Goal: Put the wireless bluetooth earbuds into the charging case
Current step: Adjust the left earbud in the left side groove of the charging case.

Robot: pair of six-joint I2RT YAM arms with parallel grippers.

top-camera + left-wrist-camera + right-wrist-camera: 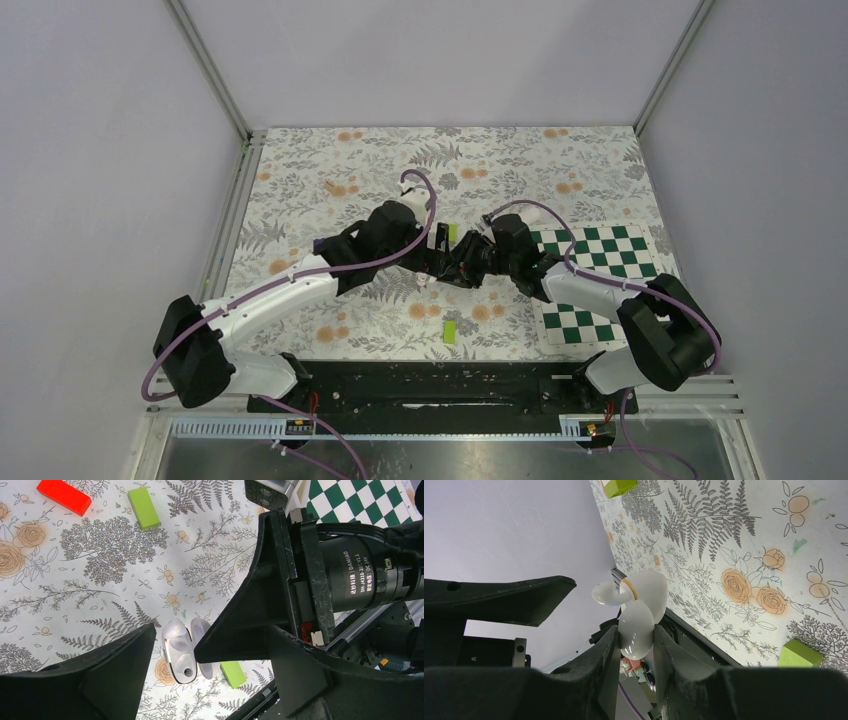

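Pinches the small white glossy rounded plastic charging case point(638, 622), lid hinged open, in the right gripper point(635, 637).
Holds it between both fingertips over the middle of the fern-and-flower printed mat point(100, 570); straddles it with the left gripper point(210, 630), jaws wide apart, gripping nothing.

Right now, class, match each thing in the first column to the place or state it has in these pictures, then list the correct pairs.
Column one:
1. white glossy rounded plastic charging case
2. left gripper
3. green-and-white checkered mat

Column two:
A. lying flat, over on the right
B. lid open, clamped in the right gripper
C. standing open, holding nothing

Pairs: 1-B, 2-C, 3-A
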